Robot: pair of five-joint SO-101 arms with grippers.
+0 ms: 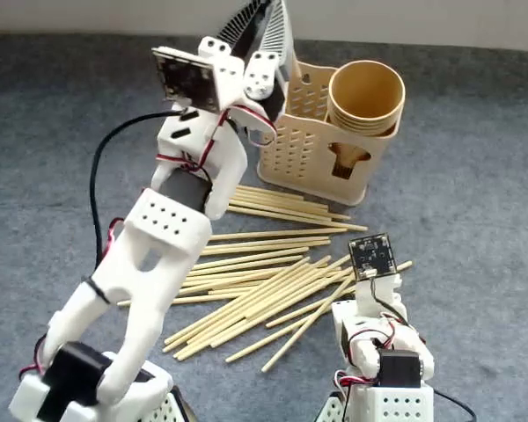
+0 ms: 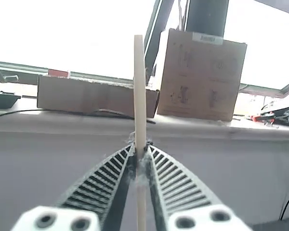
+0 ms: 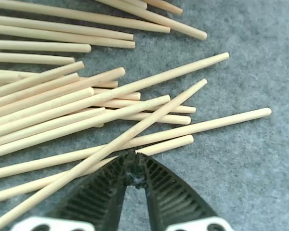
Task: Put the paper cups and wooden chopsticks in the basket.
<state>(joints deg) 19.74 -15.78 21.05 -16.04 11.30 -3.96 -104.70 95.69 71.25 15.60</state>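
Note:
My left gripper (image 2: 140, 146) is raised over the table's back edge, shut on one wooden chopstick (image 2: 139, 91) that stands upright between its ribbed fingers. From above, this left gripper (image 1: 266, 26) hangs just behind and left of the cream basket (image 1: 304, 149). Stacked paper cups (image 1: 366, 95) sit in the basket's right half. Many loose chopsticks (image 1: 264, 281) lie fanned on the grey carpet in front of it. My right gripper (image 3: 135, 162) is low over the pile's right end, shut, its tips resting at a crossing of chopsticks (image 3: 111, 103); I cannot see one clamped between them.
The right arm's base (image 1: 383, 369) stands at the front right and the left arm's base (image 1: 88, 387) at the front left. Bare grey carpet (image 1: 475, 220) lies right of the basket. A black cable (image 1: 101, 176) loops at the left arm's side.

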